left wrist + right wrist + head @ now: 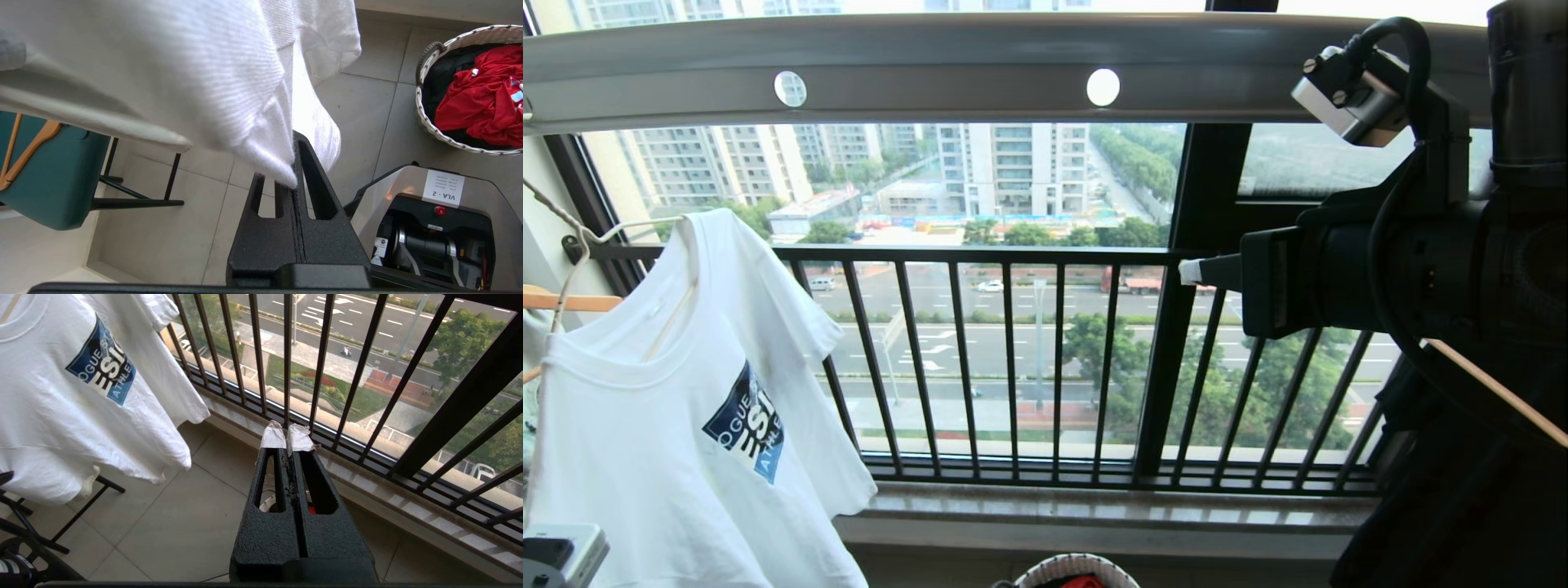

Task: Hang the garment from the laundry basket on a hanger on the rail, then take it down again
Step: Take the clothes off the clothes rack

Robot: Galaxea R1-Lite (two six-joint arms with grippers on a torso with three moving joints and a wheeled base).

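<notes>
The white T-shirt [670, 425] is hanging on the thin hanger [572, 261] at far left, below the rail [947, 73]. The left pincer [295, 171] is pinching its fabric edge. The laundry basket [1076, 565] is sitting low centre. The right pincer [1191, 271] is hovering closed, empty, before the black railing [1013, 359].

One white T-shirt [678, 425] hangs in view, on one thin hanger [572, 261]. One rail [947, 69] runs overhead, with two round holes [1103, 86] showing in it. One basket [427, 118] stands on the floor, holding one red cloth [478, 98]. Two grippers show: the left gripper [295, 179] and the right gripper [287, 437]. One wooden hanger [24, 151] lies on one green chair [57, 183].
</notes>
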